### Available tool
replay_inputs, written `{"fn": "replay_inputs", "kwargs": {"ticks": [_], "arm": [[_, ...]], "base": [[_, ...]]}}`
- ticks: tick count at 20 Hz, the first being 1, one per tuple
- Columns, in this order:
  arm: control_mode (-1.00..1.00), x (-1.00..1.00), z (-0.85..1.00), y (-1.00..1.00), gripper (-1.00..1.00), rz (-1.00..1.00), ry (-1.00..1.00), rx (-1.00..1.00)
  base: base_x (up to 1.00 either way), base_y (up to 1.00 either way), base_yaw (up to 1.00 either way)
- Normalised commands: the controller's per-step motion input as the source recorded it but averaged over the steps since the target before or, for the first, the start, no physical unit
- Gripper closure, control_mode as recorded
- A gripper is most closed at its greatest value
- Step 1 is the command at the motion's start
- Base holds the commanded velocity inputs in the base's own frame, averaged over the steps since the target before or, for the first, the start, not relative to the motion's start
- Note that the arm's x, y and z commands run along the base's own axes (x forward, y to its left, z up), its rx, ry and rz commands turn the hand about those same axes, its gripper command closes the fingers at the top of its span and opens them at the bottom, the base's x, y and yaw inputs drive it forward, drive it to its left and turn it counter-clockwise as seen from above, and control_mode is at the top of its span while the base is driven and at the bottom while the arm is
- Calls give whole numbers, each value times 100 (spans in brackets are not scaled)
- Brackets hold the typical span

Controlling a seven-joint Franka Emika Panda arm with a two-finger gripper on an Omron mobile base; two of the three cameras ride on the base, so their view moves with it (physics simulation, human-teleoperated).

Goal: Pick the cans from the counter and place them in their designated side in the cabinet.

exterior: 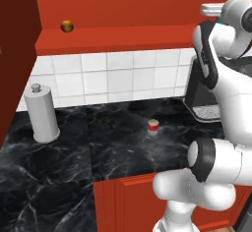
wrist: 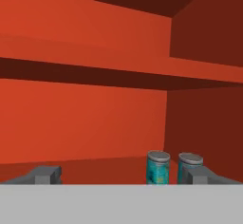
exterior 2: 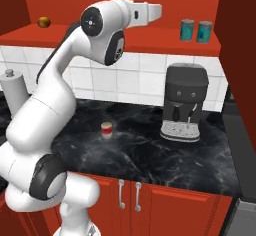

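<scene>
Cans — two teal (exterior 2: 195,31) on the cabinet (exterior 2: 150,42) shelf's right end, one red (exterior 2: 106,130) on counter (exterior 2: 150,150) below — gripper (wrist: 121,175) spread, empty.

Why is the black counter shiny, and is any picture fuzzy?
Left base view: the counter shows pale glossy streaks and reflections. Right base view: soft shadows lie under the red can and coffee machine. Hand view: the two teal cans look sharp, and the shelf underside is dark.

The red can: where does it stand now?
The red can stands alone mid-counter, left of the coffee machine in the right base view.
</scene>
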Motion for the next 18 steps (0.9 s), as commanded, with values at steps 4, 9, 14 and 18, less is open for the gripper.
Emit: {"fn": "replay_inputs", "kwargs": {"ticks": [4,9,14,18], "arm": [[-100,-64,-2,25,-100,0,11,2],[-100,-69,-9,25,-100,0,10,2],[-100,-73,-15,25,-100,0,8,2],[-100,-74,-16,23,-100,0,8,2]], "base": [[0,0,0],[0,0,0],[0,0,0],[0,0,0]]}}
